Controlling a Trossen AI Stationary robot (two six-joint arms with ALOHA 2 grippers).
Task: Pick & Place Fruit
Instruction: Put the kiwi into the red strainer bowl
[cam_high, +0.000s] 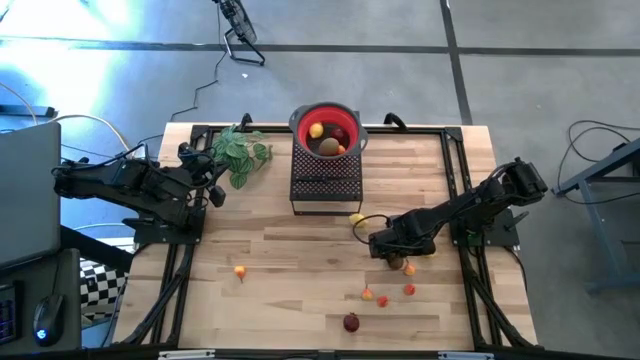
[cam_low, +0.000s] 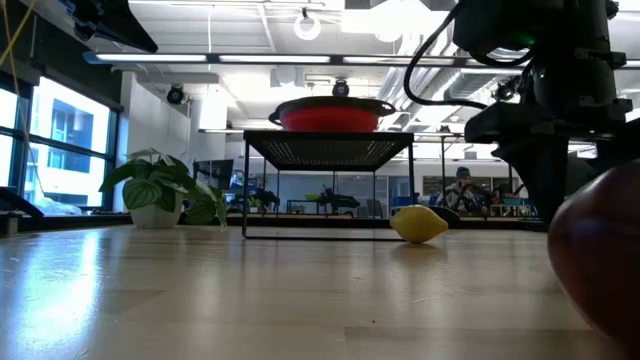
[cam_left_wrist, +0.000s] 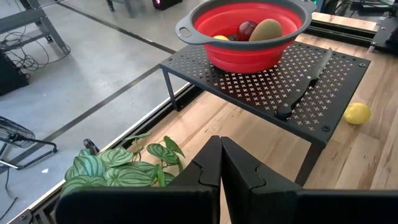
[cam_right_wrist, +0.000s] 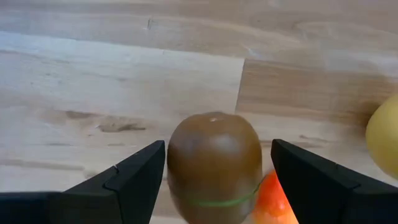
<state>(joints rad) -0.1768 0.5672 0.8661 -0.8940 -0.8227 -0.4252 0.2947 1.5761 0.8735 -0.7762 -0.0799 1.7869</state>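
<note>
— Right end effector (cam_right_wrist: 214, 171) is sitting low on the surface (cam_high: 300, 290), a little right of the middle. Its fingers (cam_right_wrist: 134, 177) are spread wide around a brown fruit (cam_right_wrist: 214, 158), one on each side, not squeezing it.

— What is lying next to that brown one?

— An orange fruit (cam_right_wrist: 273, 202) is touching it, and a lemon (cam_high: 357, 220) is lying just beside the black rack (cam_high: 325, 185).

— Where is the other fruit?

— Some pieces are sitting in the red bowl (cam_high: 300, 128) on the rack at the far edge. Small red ones (cam_high: 383, 297) and a dark red ball (cam_high: 351, 322) are lying near the front edge. One orange piece (cam_high: 240, 271) is lying alone toward the left.

— And the left end effector (cam_left_wrist: 221, 163)?

— It is clenched, waiting by the leafy plant (cam_high: 240, 152) at the far left corner.
</note>
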